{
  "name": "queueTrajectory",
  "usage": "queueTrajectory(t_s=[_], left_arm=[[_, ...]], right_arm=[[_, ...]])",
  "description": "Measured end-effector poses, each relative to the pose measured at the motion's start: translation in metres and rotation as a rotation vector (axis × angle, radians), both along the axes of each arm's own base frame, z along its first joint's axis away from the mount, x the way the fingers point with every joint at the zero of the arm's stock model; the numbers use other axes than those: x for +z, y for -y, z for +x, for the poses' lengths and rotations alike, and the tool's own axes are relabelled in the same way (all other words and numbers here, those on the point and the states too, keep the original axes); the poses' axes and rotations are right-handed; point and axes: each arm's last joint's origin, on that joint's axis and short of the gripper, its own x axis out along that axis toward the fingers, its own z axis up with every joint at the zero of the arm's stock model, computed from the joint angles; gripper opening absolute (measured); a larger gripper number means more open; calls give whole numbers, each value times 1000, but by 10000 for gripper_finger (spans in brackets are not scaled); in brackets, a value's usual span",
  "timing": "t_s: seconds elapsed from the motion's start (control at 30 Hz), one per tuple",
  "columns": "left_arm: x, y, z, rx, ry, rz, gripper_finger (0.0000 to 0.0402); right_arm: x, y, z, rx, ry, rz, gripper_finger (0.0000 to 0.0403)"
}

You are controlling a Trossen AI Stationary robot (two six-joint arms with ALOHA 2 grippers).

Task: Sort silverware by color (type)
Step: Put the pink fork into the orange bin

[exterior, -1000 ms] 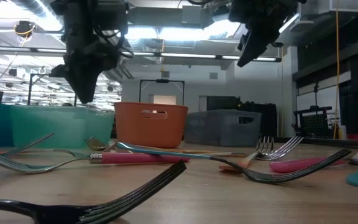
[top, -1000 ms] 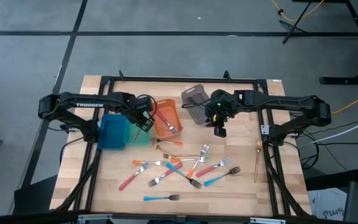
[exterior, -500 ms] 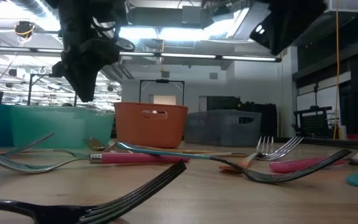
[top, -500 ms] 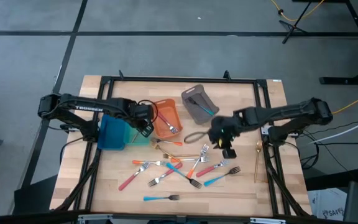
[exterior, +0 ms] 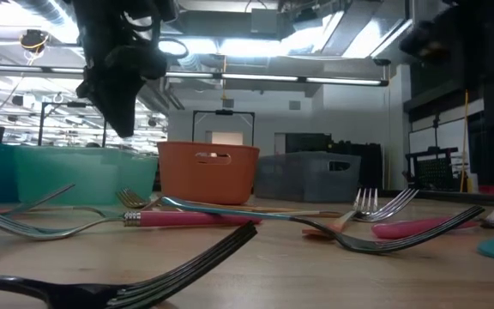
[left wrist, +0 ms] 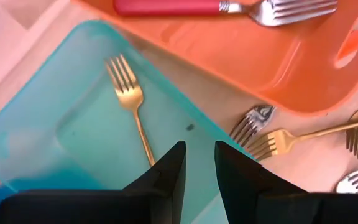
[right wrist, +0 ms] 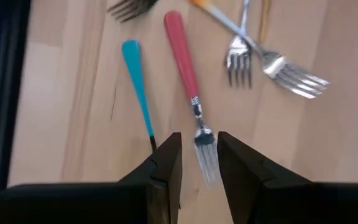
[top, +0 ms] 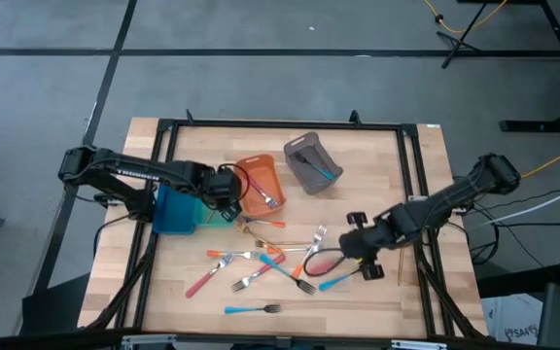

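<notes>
Several forks with red, orange, blue and gold handles lie scattered on the wooden table (top: 261,262). My right gripper (top: 363,258) is open, pointing down over the right of the pile. Its fingers are still well above a red-handled fork's head (right wrist: 202,149), next to a blue-handled fork (right wrist: 138,93). My left gripper (top: 226,194) is open and empty above the teal bin (left wrist: 55,124), where a gold fork (left wrist: 132,106) lies. A red-handled fork (left wrist: 229,6) lies in the orange bin (top: 259,185). A blue-handled fork (top: 321,171) lies in the grey bin (top: 309,160).
A blue bin (top: 171,209) stands left of the teal one. A gold utensil (top: 402,248) lies alone near the table's right edge. Gold forks (left wrist: 309,134) lie on the table just beside the orange bin. A black frame (top: 280,123) runs around the table top.
My right gripper has left the grey bin, where a blue-handled fork now shows, and has gone toward the table's near right and down over the forks on the right of the pile. My left gripper has stayed near the teal and orange bins.
</notes>
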Motion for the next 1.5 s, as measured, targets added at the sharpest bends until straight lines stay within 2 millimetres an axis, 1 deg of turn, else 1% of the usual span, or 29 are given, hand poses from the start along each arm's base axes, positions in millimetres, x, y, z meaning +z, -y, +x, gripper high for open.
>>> queueTrajectory(t_s=[0.17, 0.33, 0.5, 0.67, 0.83, 1.0, 1.5], left_arm=[[1, 4, 3, -14, 34, 12, 79], [2, 7, 5, -28, 52, 12, 79], [2, 8, 5, -32, 56, 12, 79], [2, 8, 5, -32, 56, 13, 79], [2, 8, 6, -32, 57, 13, 79], [2, 8, 6, -32, 58, 13, 79], [2, 8, 6, -32, 58, 13, 79]], right_arm=[[-20, -10, -2, 3, 76, -6, 95], [-40, -8, -3, -8, 113, -10, 95], [-59, -9, -1, -16, 119, -28, 95], [-78, -12, 4, -10, 53, -66, 95], [-95, -17, 13, 12, 46, -77, 95], [-103, -20, 18, 40, 59, -83, 95], [-104, -18, 16, 38, 41, -103, 95]])
